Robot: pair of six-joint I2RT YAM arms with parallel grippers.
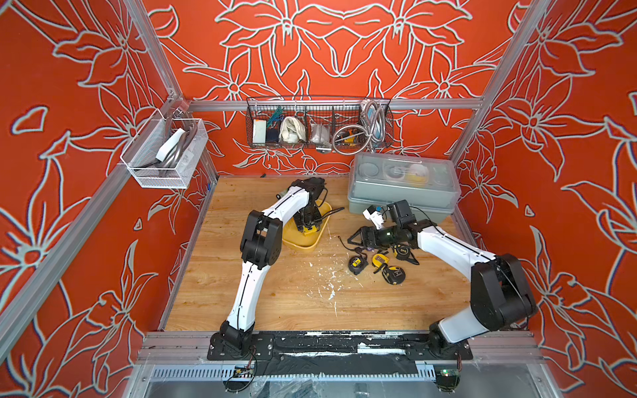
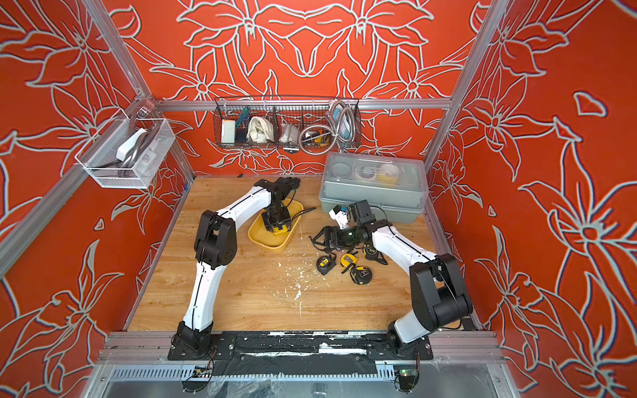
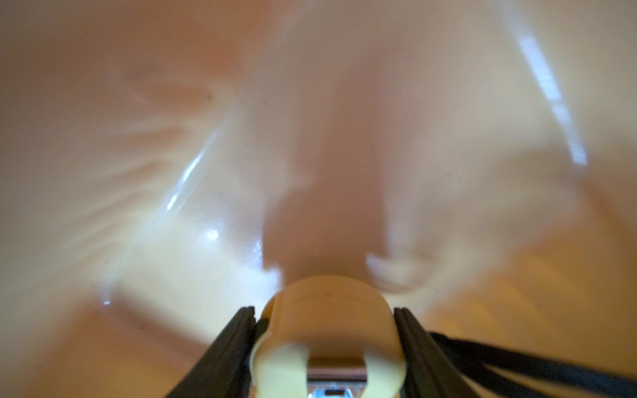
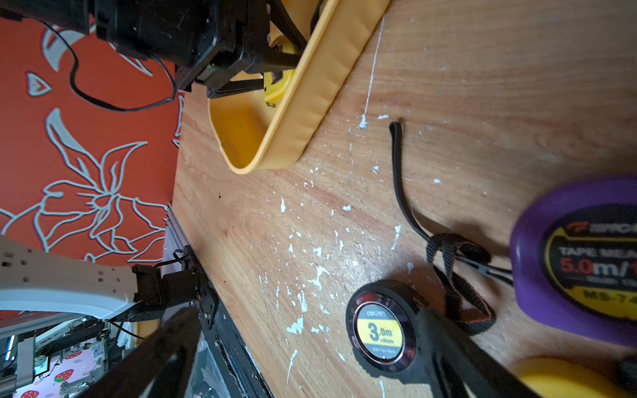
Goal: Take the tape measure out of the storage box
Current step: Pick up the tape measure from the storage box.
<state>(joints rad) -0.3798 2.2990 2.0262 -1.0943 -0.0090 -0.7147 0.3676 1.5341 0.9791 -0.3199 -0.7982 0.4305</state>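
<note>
Left hand [image 3: 324, 309] gripping tape measure [image 3: 327, 332], others [image 1: 393, 274] nearby

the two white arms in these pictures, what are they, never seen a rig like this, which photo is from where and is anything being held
They are two robot arms on a wooden table, each ending in a two-fingered gripper. Two pictures look down on everything from above; two come from cameras on the wrists. The left gripper reaches into the yellow storage box and is shut on a yellow tape measure, seen close up from its wrist. The right gripper is open and empty, near several loose tape measures. A grey case sits behind.
</note>
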